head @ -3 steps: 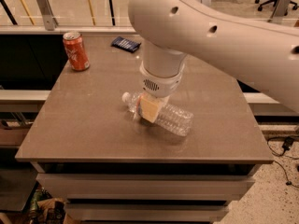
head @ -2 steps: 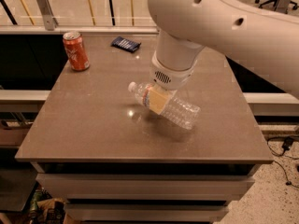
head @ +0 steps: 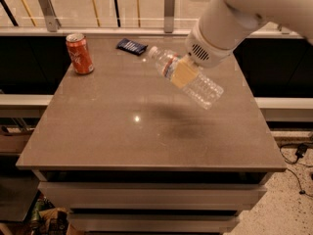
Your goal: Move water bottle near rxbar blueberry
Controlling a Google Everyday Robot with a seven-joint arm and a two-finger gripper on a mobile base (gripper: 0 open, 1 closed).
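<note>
- The gripper [head: 183,72] is clamping the clear ribbed plastic water bottle [head: 206,89], tilted, above the brown table [head: 122,136].
- Its white cap [head: 152,51] is pointing at the dark-blue flat rxbar blueberry [head: 131,46].

The table [head: 146,131] has a smooth brown, stone-like top with a soft sheen and one bright glint near its middle. The water bottle [head: 206,89] is clear, glossy, ribbed plastic with a matt white cap. It hangs above the table toward the far right corner, clamped in the gripper [head: 183,73], whose jaws show a matt tan pad. The arm [head: 230,18] is smooth white plastic, faintly glossy. By the far edge, the rxbar blueberry [head: 131,46] has a dark blue, slightly shiny wrapper. The soda can [head: 79,54] at the far left corner is glossy orange metal.
</note>
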